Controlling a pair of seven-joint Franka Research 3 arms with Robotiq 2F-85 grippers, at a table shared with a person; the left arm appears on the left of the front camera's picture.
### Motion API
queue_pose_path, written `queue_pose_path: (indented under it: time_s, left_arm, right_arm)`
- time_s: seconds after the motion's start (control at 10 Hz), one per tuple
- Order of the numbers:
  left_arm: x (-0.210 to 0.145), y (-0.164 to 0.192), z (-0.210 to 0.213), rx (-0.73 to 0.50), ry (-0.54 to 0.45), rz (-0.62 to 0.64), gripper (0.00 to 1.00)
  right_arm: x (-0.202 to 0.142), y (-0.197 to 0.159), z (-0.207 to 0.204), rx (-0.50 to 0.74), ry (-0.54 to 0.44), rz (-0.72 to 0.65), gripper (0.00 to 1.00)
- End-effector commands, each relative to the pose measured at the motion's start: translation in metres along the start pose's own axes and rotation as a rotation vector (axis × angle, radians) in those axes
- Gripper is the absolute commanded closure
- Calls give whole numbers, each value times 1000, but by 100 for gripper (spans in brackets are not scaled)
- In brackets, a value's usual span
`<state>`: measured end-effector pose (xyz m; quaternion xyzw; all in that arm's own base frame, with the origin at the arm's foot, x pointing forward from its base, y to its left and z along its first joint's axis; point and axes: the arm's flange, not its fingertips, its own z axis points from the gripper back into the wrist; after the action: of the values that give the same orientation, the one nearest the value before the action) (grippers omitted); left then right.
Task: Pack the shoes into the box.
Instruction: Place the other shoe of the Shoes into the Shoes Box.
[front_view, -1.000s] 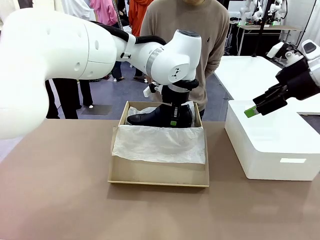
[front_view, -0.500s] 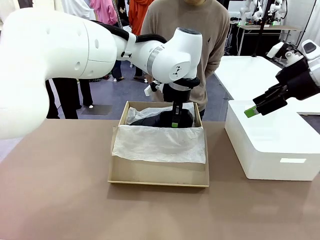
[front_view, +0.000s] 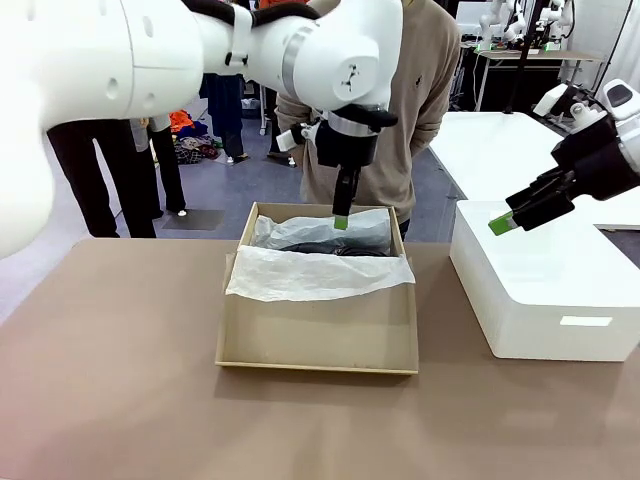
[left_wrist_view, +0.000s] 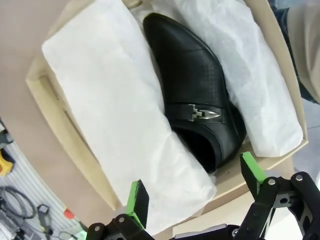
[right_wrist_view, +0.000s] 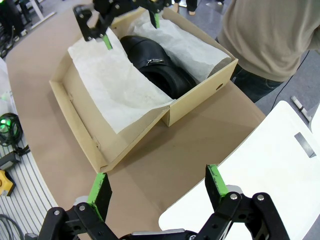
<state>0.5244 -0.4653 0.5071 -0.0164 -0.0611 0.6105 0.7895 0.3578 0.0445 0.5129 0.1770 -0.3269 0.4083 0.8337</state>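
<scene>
Shoe: one black shoe (left_wrist_view: 197, 102) lies inside the box (front_view: 316, 358), straight below the left gripper (left_wrist_view: 194, 185), between two folds of tissue paper (left_wrist_view: 112, 117).
Left gripper: fingers spread apart, holding nothing, above the heel end of the shoe and not touching it.
Right gripper: the right gripper (front_view: 505, 222) is also spread and empty, well apart from the box, over the white box (front_view: 545, 300).
Risk: in my judgement, the loose tissue paper below the left gripper may fold over the free place beside the shoe, so the next shoe could crush it or sit crooked.
Change: one second ago the left gripper pinched the shoe above the paper. Now it has let go and risen. The right gripper has not moved.
</scene>
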Motion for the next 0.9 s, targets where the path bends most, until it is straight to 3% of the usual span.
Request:
queue_pose_path:
  time_s: [0.0,0.3,0.4,0.6,0.8]
  left_arm:
    - [10,-3,19,66,13,-19,0]
    - [24,6,42,44,0,-26,0]
    - [29,10,46,13,-6,-175,0]
    - [48,28,64,-30,91,-519,0]
    - [77,55,81,29,178,-823,0]
  right_arm:
    - [0,-4,0,15,-24,20,0]
    - [0,-4,0,15,-24,20,0]
    - [0,-4,0,15,-24,20,0]
    - [0,-4,0,15,-24,20,0]
    - [0,-4,0,15,-24,20,0]
